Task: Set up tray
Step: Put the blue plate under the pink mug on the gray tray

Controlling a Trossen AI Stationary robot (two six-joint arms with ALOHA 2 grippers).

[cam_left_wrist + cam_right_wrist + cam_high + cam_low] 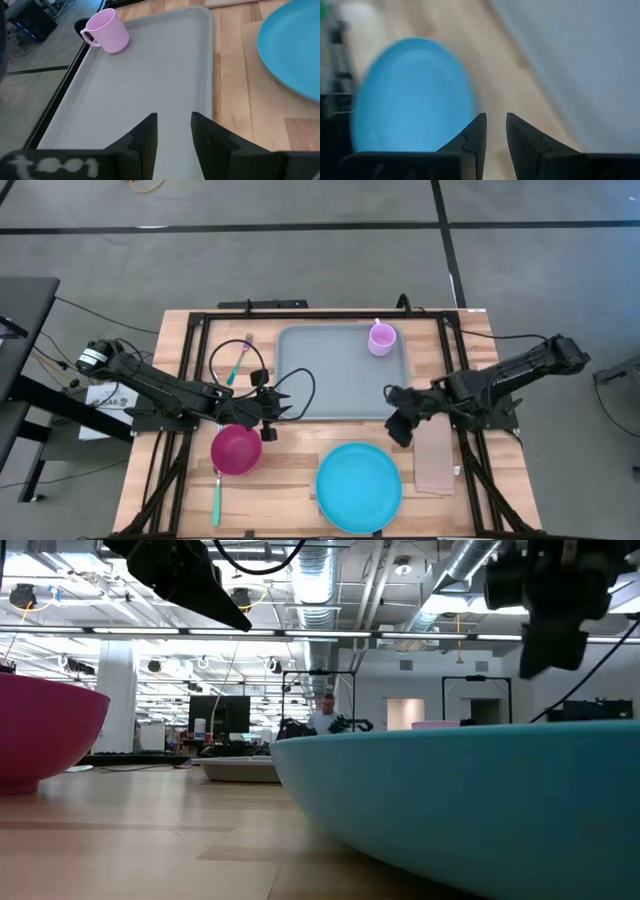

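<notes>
Two claws slightly parted, empty: I see left gripper [285, 402] and right gripper [396, 420] flanking the pale grey-blue rectangular plastic tray [330, 395], likely for loading.

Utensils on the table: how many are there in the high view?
2. One teal-handled utensil lies left of the tray, beside a black cable. Another lies below the magenta bowl. Arms may hide more.

two dark jointed arms [150, 385] trailing black cables.
</notes>
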